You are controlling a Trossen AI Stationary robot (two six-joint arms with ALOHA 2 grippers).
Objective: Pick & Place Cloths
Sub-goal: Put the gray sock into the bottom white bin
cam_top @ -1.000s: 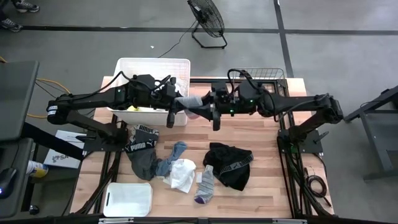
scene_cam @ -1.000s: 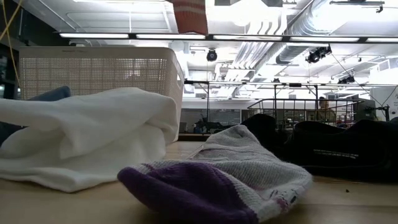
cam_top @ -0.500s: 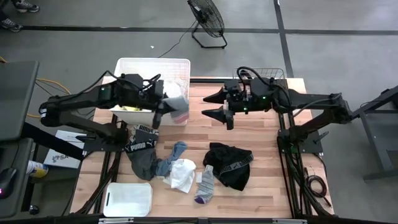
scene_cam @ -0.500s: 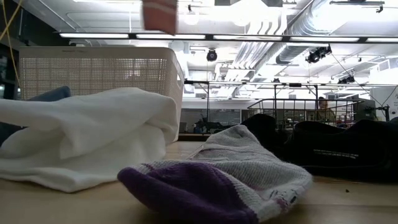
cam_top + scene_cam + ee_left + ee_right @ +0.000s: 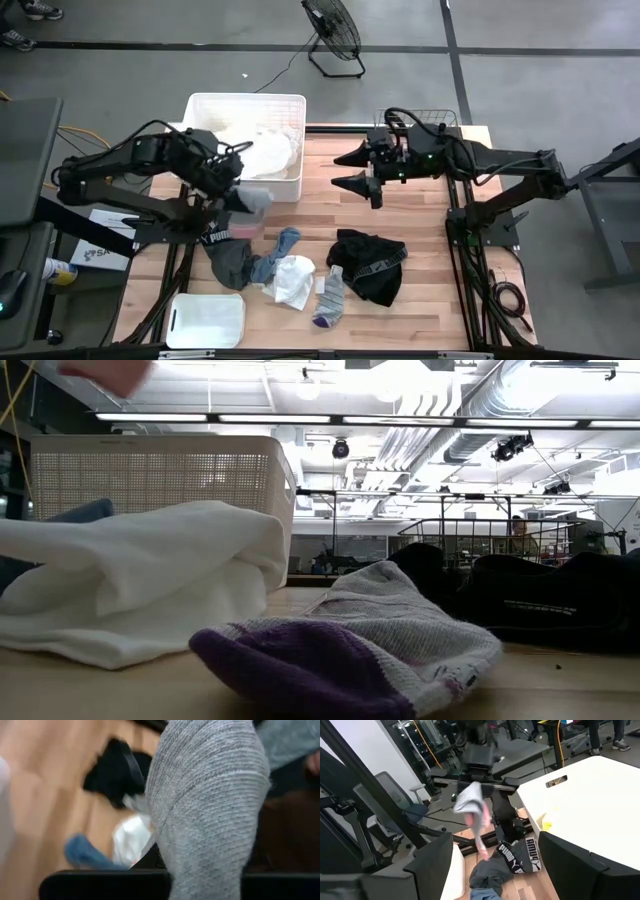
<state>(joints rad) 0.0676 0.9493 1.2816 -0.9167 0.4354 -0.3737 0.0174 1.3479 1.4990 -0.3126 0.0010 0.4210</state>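
My left gripper [image 5: 238,190] is shut on a grey-pink sock [image 5: 253,198], in the air just in front of the white bin [image 5: 200,104], above the table's left side. The sock fills the left wrist view [image 5: 210,805] and shows far off in the right wrist view [image 5: 471,802]. My right gripper [image 5: 353,171] stands open and empty above the table's far middle. On the wood lie a dark grey garment with a lettered waistband [image 5: 228,242], a blue sock [image 5: 283,243], a white cloth [image 5: 293,281], a grey-purple sock [image 5: 330,296] and a black garment [image 5: 368,266]. My left gripper holds the grey-pink sock by its grey upper part [image 5: 469,799]. The sock itself hides the fingers, so the kind of hold does not show. The sock hangs below the gripper, slack, its pink end [image 5: 482,851] lowest, lifted clear of the table and the bin.
The white bin holds a white cloth [image 5: 265,152]. A flat white lid [image 5: 205,320] lies at the near left corner. A wire basket [image 5: 428,118] stands at the far right. Bare wood lies between the bin and my right gripper.
My right gripper has opened, let go of the grey-pink sock and drawn back toward the table's right edge. My left gripper has carried the sock toward the table's left and near edges, turning its wrist; the sock stays lifted clear.
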